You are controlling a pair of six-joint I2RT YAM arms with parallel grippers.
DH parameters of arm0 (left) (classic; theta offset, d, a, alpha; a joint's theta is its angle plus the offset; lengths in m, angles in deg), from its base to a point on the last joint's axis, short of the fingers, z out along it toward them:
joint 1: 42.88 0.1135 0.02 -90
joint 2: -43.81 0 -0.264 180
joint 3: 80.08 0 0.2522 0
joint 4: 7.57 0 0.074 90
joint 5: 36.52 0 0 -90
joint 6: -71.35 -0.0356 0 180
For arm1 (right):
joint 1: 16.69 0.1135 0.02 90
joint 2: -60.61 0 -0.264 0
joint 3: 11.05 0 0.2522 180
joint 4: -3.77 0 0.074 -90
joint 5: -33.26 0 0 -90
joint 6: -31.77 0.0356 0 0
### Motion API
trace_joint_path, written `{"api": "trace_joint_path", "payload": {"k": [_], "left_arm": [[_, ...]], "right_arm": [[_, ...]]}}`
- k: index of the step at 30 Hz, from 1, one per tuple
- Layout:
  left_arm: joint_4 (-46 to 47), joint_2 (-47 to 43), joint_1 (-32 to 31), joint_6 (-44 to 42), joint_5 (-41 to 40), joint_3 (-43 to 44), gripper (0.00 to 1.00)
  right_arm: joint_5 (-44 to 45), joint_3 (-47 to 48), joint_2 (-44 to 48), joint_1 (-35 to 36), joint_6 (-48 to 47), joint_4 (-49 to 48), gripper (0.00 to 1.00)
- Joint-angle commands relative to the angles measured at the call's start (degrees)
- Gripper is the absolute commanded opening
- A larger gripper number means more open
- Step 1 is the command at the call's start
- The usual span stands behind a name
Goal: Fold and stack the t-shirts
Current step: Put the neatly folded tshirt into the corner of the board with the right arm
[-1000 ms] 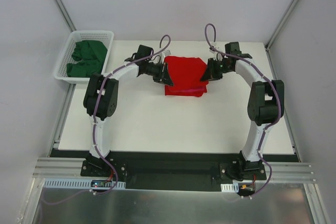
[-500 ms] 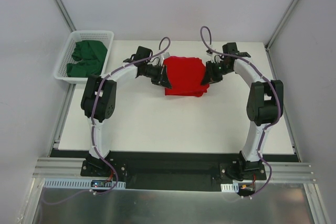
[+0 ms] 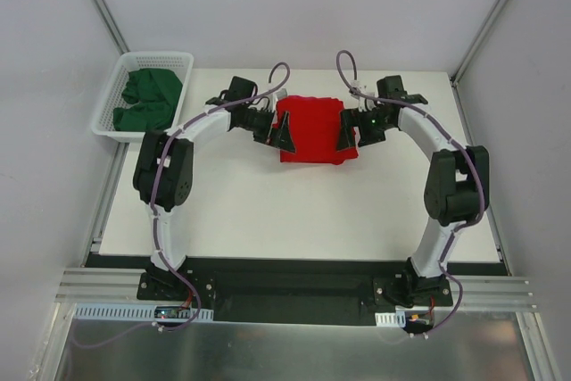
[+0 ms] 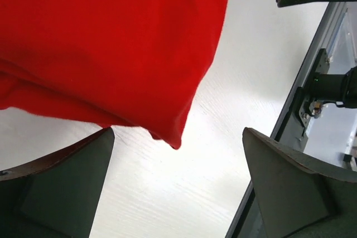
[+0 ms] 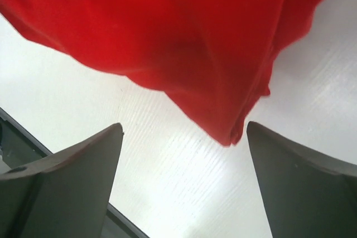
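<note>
The bright red folded cloth t-shirt [image 3: 312, 129] lies flat on the white tabletop [image 3: 294, 211], midway between the left and right edges and nearer the far edge. The left claw [image 3: 278, 134] stands at its left side and the right claw [image 3: 354, 134] at its right. Both are spread wide and hold nothing; in each wrist view the fingers straddle a near corner of the cloth without touching it.

The dark green crumpled t-shirts [image 3: 147, 100] sit in the white plastic lattice basket [image 3: 183, 60], beside the tabletop's far left corner.

The red shirt looks light, soft and limp, with several layers showing at its near edge. It would likely sag and come unfolded if lifted by one point. The safer hold is probably a pinch through all layers at both side edges at once. The green ones, being bunched, would be easiest to take at a raised fold.
</note>
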Motion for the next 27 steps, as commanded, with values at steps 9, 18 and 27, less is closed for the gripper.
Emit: {"api": "trace_joint_path", "payload": {"k": [9, 18, 27], "left_arm": [[-5.2, -9.3, 0.8, -13.4, -9.1, 3.3, 0.99], [-2.2, -5.4, 1.8, -12.6, -18.5, 8.4, 0.99], [-0.8, -10.8, 9.5, -11.1, -18.2, 5.2, 1.00]], "right_arm": [[9.5, -9.7, 16.1, 2.1, 2.7, -21.3, 0.96], [3.7, 1.0, 2.8, 6.4, -2.8, -17.2, 0.96], [6.0, 18.3, -10.9, 8.1, -7.8, -11.1, 0.97]]}}
